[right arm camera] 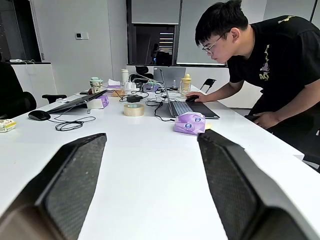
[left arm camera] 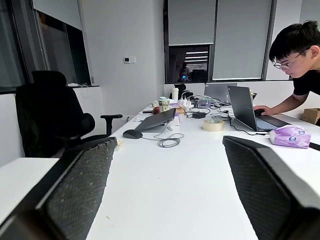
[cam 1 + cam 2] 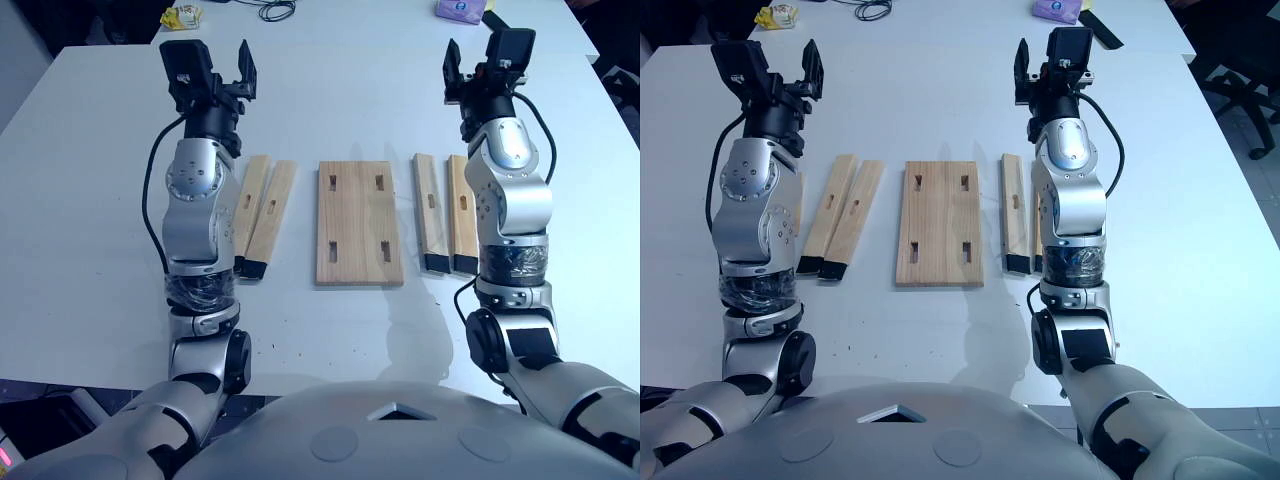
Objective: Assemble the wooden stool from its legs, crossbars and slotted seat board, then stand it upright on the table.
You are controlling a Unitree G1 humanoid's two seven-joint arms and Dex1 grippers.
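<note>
The slotted seat board (image 3: 360, 222) lies flat at the middle of the white table (image 3: 90, 200), with several slots cut through it. Two wooden legs with black ends (image 3: 250, 208) (image 3: 273, 212) lie side by side to its left. Two more legs (image 3: 430, 210) (image 3: 462, 212) lie to its right, the outer one partly behind my right arm. My left gripper (image 3: 225, 75) is raised above the table beyond the left legs, open and empty. My right gripper (image 3: 475, 70) is raised beyond the right legs, also open and empty. Both point toward the table's far side.
A yellow packet (image 3: 183, 15), a cable (image 3: 275, 10) and a purple tissue pack (image 3: 458, 10) lie at the far edge. Farther off are a tape roll (image 1: 133, 109), a laptop (image 1: 182, 102) and a mouse (image 2: 132, 134). A black chair (image 3: 1240, 60) stands at the right.
</note>
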